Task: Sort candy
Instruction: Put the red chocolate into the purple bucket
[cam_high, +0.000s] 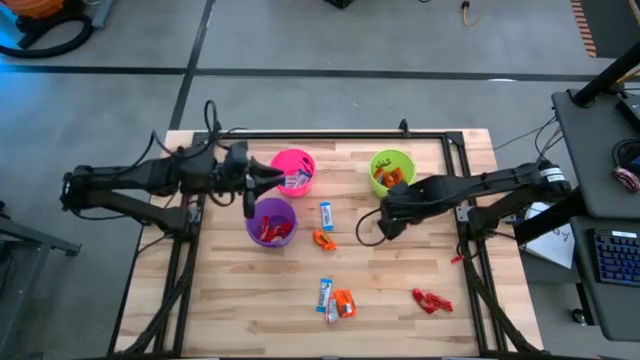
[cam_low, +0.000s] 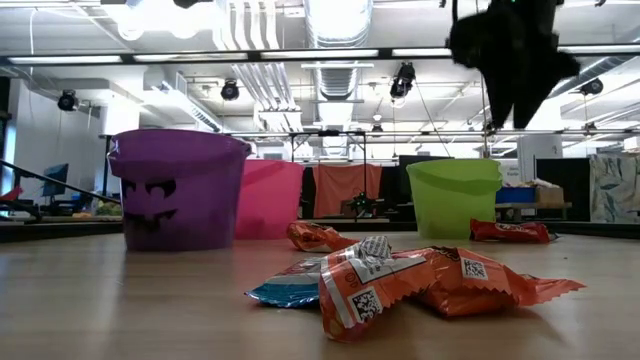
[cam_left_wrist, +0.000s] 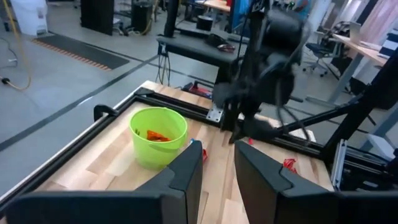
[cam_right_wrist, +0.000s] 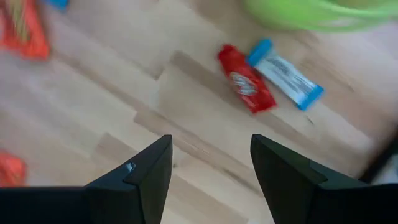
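Observation:
Three cups stand on the wooden table: pink (cam_high: 293, 170) with blue-and-white bars, purple (cam_high: 270, 222) with red sweets, green (cam_high: 391, 172) with orange ones. Loose candy lies on the table: a blue bar (cam_high: 326, 215), a reddish sweet (cam_high: 324, 240), a blue bar with an orange sweet (cam_high: 340, 302) near the front, and red sweets (cam_high: 432, 300) at the right. My left gripper (cam_high: 268, 180) hovers between the pink and purple cups, open and empty (cam_left_wrist: 217, 177). My right gripper (cam_high: 385, 218) hangs over the table below the green cup, open and empty (cam_right_wrist: 211, 162), with a red sweet (cam_right_wrist: 247, 87) and a blue bar (cam_right_wrist: 286, 73) ahead of it.
A black frame (cam_high: 340, 133) runs along the table's far edge and sides. A small red piece (cam_high: 457, 259) lies at the right rail. The bare wood at the near left (cam_high: 250, 300) is free. In the low view the right arm (cam_low: 515, 50) hangs above the green cup (cam_low: 455, 198).

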